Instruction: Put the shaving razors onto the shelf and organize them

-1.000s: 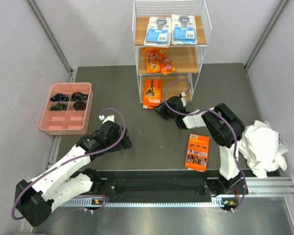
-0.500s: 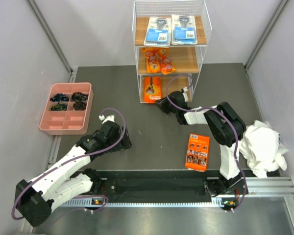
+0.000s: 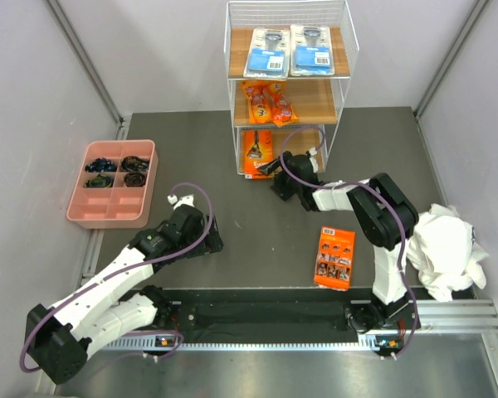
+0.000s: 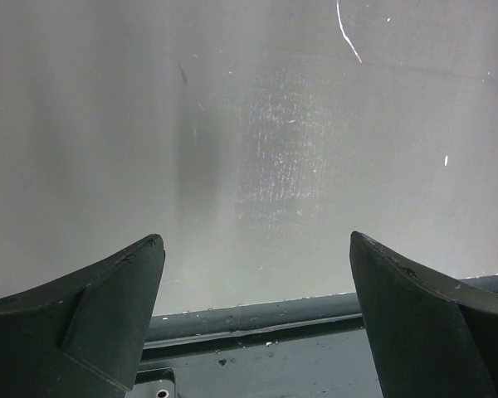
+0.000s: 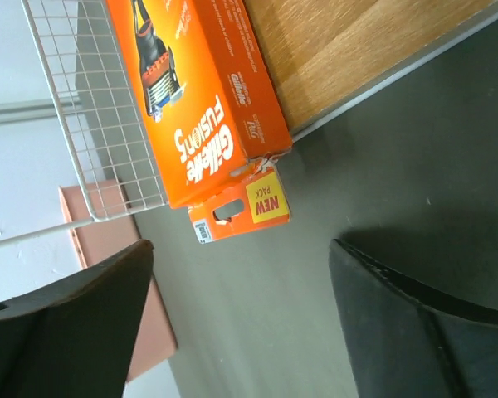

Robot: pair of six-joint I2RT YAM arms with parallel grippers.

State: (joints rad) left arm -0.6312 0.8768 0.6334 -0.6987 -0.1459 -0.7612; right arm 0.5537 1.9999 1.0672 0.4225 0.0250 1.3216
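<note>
The shelf (image 3: 287,83) stands at the back. Two blue blister cards (image 3: 289,50) lie on its top board and two orange pouches (image 3: 268,102) on the middle one. The long orange-black box (image 3: 257,154) lies on the left of the bottom board (image 5: 357,50); its hang tab (image 5: 241,209) sticks out over the table. My right gripper (image 3: 277,177) is open just in front of that tab (image 5: 241,249) and touches nothing. An orange card (image 3: 334,258) lies flat on the table beside the right arm. My left gripper (image 3: 212,238) is open and empty (image 4: 257,240) over bare table.
A pink compartment tray (image 3: 112,207) with small dark items sits at the left. A crumpled white cloth (image 3: 444,249) lies at the right edge. The shelf's wire side (image 5: 91,124) runs next to the orange-black box. A metal rail (image 4: 257,311) crosses the near edge.
The right gripper slid the orange-black box further onto the bottom board, then opened and let it go. The left arm has not moved.
</note>
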